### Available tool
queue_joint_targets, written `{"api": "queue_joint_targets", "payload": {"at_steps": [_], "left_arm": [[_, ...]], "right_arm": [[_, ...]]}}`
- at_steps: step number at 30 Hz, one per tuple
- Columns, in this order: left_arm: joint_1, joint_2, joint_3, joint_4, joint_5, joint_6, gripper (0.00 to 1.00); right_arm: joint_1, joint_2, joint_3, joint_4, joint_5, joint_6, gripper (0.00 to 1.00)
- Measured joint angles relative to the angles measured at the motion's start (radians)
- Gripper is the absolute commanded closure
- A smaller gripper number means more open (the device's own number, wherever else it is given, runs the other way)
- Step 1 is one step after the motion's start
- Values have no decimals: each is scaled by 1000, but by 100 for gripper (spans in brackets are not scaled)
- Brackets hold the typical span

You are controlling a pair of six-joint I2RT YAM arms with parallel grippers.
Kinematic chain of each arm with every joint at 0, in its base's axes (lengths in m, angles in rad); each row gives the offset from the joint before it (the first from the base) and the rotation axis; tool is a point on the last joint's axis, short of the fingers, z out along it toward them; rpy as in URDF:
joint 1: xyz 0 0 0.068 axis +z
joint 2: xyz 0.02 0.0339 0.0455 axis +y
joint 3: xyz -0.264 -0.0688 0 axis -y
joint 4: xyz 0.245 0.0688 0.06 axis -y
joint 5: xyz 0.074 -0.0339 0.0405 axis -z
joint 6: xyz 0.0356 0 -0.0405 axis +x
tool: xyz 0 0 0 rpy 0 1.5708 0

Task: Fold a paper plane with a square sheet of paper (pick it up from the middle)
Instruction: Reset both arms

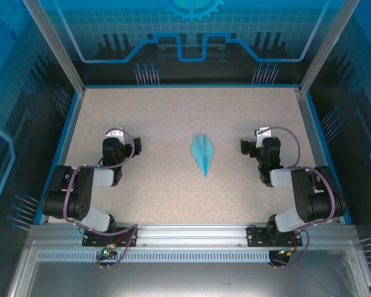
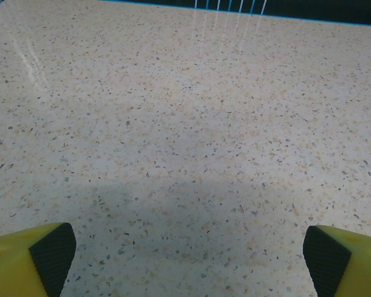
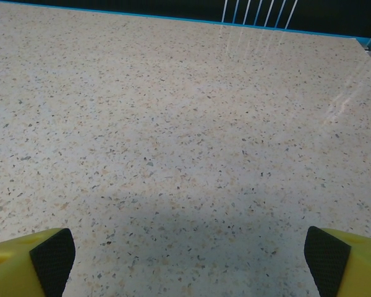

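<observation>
The paper plane (image 1: 203, 154) lies flat mid-table (image 1: 161, 198), its point toward the near edge, between the arms and well apart from both; the left gripper (image 2: 190, 257) is spread wide over bare surface; the right gripper (image 3: 190, 257) likewise, holding nothing.
</observation>
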State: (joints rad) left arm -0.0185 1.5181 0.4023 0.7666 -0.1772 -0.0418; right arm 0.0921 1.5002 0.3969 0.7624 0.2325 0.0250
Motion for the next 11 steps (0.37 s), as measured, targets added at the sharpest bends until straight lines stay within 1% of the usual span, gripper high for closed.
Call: {"api": "queue_joint_targets", "payload": {"at_steps": [11], "left_arm": [[-1, 0, 0, 10, 3, 0, 1]], "right_arm": [[0, 0, 0, 9, 3, 0, 1]]}}
